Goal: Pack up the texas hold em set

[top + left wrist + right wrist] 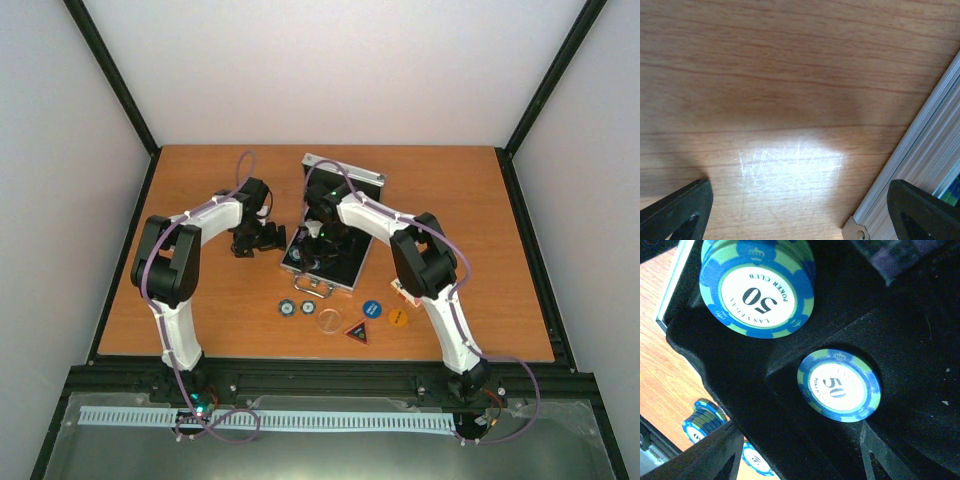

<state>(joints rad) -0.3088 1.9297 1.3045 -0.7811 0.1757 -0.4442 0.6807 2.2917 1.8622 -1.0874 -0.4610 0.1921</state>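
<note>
The silver case lies open mid-table, its black lining facing up. My right gripper hangs over the lining and is open, with nothing between its fingers. Just past its fingertips a blue-green "50" chip lies flat in a round recess. A stack of the same chips stands farther in. My left gripper hovers low over bare wood just left of the case, open and empty, with the case's aluminium edge beside its right finger.
In front of the case lie two blue chips, a clear round disc, a triangular button, a blue round button and an orange one. A red card deck shows partly behind the right arm.
</note>
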